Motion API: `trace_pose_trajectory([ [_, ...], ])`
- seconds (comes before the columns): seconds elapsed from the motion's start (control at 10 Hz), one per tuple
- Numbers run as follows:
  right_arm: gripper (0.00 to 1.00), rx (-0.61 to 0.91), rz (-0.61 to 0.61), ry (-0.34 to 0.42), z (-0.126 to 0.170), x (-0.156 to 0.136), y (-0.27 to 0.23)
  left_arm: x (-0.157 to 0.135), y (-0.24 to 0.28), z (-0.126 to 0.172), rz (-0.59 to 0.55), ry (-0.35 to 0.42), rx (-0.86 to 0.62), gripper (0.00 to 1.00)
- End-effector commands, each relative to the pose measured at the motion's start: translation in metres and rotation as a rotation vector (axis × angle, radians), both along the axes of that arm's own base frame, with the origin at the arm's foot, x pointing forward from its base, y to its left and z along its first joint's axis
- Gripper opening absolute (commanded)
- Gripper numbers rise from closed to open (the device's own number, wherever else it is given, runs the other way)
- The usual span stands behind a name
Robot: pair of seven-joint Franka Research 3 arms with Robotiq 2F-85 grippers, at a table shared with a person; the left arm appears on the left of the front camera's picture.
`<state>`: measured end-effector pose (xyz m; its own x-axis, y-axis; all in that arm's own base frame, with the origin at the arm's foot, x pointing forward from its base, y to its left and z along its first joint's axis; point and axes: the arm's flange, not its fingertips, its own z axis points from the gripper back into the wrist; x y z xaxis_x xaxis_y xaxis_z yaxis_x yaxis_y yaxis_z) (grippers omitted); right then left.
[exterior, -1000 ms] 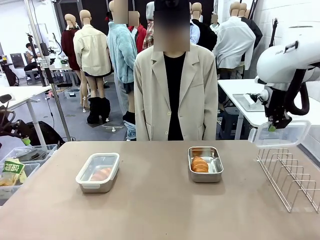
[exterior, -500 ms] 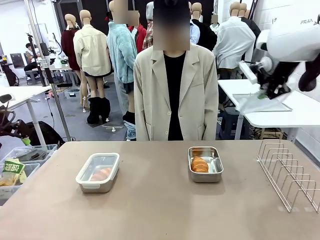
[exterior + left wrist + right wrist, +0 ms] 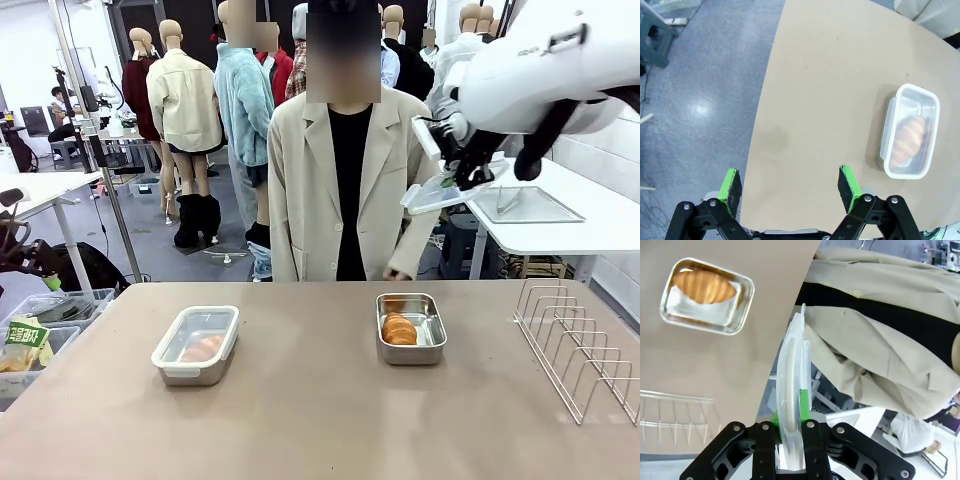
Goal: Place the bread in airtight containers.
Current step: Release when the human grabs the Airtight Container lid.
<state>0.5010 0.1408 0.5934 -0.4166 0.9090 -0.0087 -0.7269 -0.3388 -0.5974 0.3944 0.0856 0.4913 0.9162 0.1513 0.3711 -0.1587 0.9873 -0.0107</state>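
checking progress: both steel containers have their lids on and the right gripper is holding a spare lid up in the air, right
Not quite. Only the left container is lidded. The right container is open, its bread uncovered, as the front view shows. The right gripper is indeed shut on a clear lid, held up above the table's far side.

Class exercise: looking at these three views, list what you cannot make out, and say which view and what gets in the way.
- Front view: the right end effector pads, hidden behind the lid it holds.
- Front view: the bread in the left container, blurred by its closed clear lid.
- Front view: the wire rack, cut off by the right edge.
- Left wrist view: the left end effector base, cut by the bottom edge.
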Motion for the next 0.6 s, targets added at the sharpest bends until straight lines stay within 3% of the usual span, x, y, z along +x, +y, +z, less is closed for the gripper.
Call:
trace_pose_trajectory([
  [0.0,0.0,0.018,-0.004,-0.005,0.012,0.018,0.002,0.0,0.001,0.001,0.002,0.003,-0.001,1.0],
  [0.5,0.0,-0.011,-0.035,0.033,0.014,0.043,0.015,0.0,0.001,0.001,0.002,0.003,-0.001,1.0],
])
